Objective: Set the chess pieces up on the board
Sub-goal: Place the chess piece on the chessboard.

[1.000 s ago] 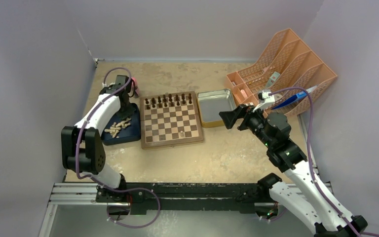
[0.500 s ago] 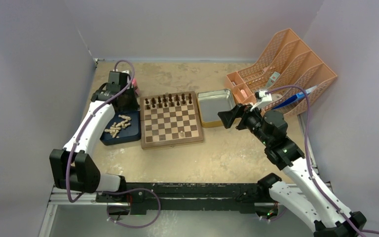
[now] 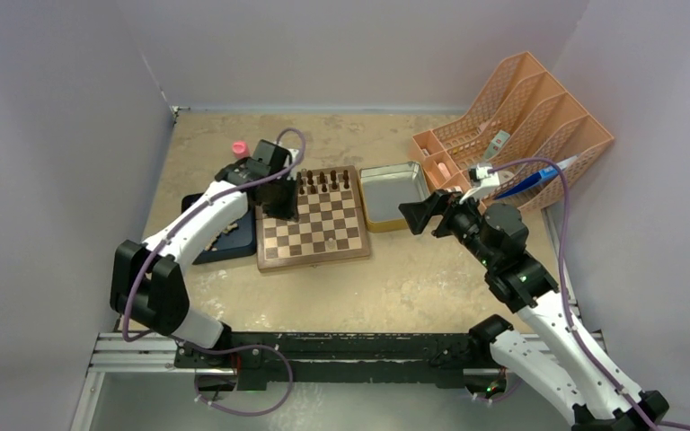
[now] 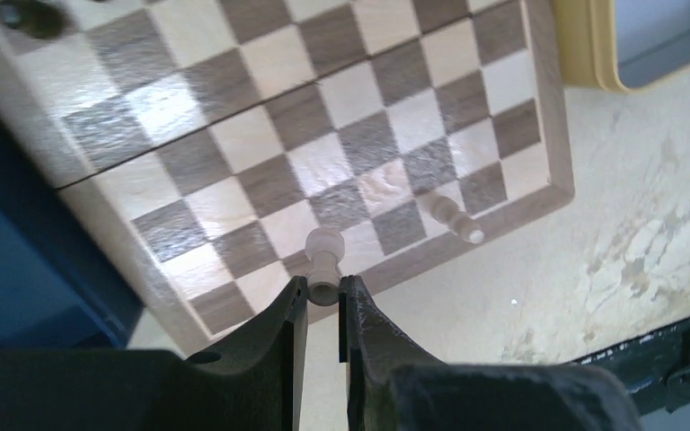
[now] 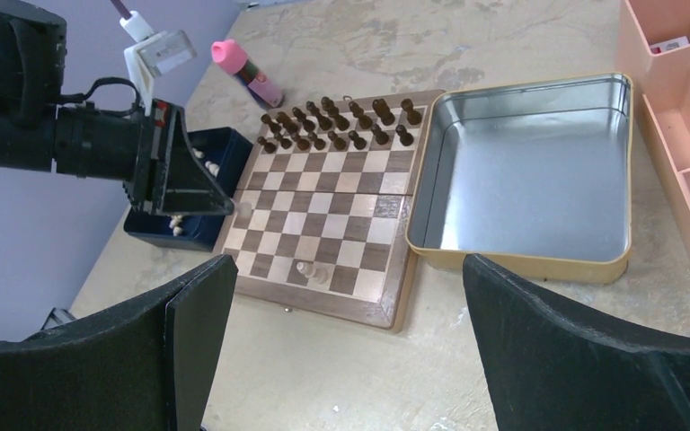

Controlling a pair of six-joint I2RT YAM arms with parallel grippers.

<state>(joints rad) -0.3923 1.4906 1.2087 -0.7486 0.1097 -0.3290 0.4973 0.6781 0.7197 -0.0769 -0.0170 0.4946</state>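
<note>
Left jaws pinching one pale tan wooden pawn (image 4: 325, 262) by its head, base pointing away from the wrist. It is held in the air over the left side of the square wooden chessboard with dark and light checks (image 3: 316, 232), not touching the squares. Dark brown turned pieces (image 5: 337, 126) stand upright in the two far rows. One other pale tan piece (image 5: 303, 268) is on the board, on a square in the nearest rows, right of centre. More pale pieces (image 5: 177, 222) sit in the dark blue flat tray (image 3: 236, 244), which is just beside the board's left edge and partly hidden by the left arm. Rectangular metal tin (image 3: 393, 195) is just beside the board's right edge – nothing in it. Right jaws spread wide, holding nothing, hanging above the worktop (image 3: 413, 278) just right of the tin. Orange plastic file rack (image 3: 526, 112) at far right, and a pink-capped tube (image 5: 250, 70) lies beyond the board's far-left corner.
</note>
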